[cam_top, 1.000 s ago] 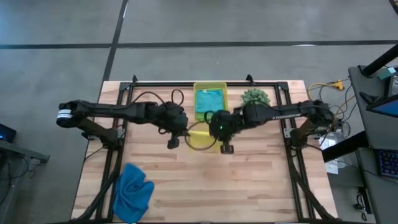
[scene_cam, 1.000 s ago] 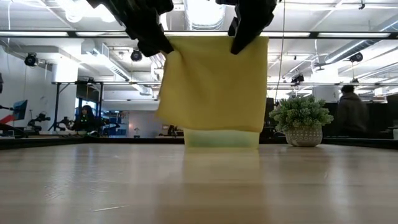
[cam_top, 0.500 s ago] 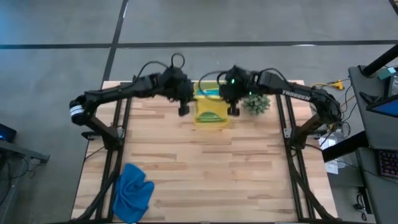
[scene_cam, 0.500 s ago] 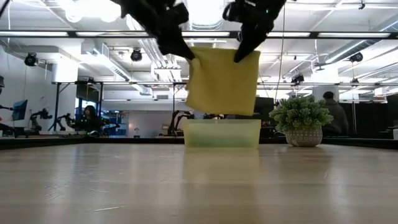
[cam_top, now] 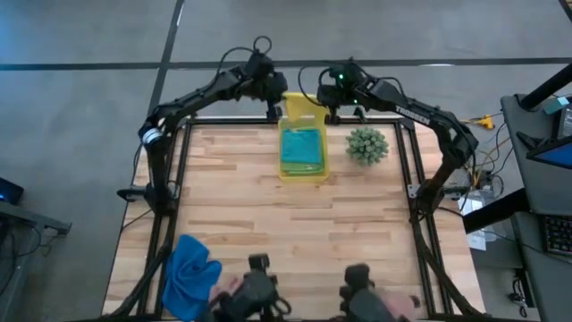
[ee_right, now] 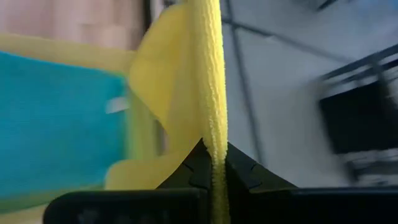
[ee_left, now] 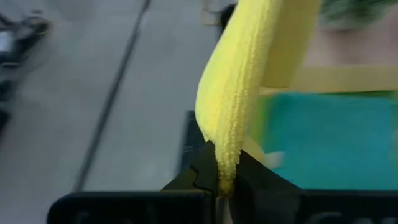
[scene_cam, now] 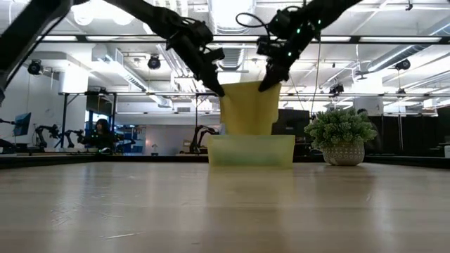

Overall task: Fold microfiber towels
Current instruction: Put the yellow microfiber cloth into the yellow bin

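Three towels: one yellow towel [cam_top: 302, 109]; one teal towel [cam_top: 301, 148]; one blue towel [cam_top: 192, 275]. One bin [cam_top: 303, 173]; one plant [cam_top: 367, 145]. Two grippers: left gripper [cam_top: 272, 94]; right gripper [cam_top: 332, 97].

the room was bright, lit by ceiling lights [scene_cam: 232, 14] that glared white in the low view. both wrist views were blurred by motion, backgrounds smeared. the table [cam_top: 375, 241] was evenly lit, with soft shadows.
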Controlling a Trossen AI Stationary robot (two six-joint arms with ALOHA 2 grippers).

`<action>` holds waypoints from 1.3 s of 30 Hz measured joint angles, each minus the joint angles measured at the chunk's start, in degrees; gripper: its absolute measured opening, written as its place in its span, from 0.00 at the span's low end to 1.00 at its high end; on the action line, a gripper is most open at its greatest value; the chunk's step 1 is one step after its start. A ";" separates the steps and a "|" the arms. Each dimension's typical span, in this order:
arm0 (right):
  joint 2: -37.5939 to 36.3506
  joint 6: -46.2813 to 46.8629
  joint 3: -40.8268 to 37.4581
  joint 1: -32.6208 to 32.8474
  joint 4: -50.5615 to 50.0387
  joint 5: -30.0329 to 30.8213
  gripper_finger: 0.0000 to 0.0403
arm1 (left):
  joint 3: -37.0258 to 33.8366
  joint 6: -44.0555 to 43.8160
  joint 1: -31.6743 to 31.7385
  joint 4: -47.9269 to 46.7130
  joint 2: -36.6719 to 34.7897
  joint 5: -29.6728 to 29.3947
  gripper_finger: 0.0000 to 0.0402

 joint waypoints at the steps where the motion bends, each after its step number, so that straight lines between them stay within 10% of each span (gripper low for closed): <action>1: 0.95 -1.71 0.00 -0.65 2.66 0.19 0.02 | 1.72 1.33 0.70 -0.20 1.10 -1.16 0.00; 15: 9.71 -12.39 0.13 -2.14 4.49 1.80 0.02 | 0.99 8.50 1.74 -1.98 4.89 -4.74 0.00; 39: 9.10 7.08 -4.19 7.06 -8.25 -4.25 0.02 | -4.13 3.62 -6.35 -13.86 4.43 -5.71 0.00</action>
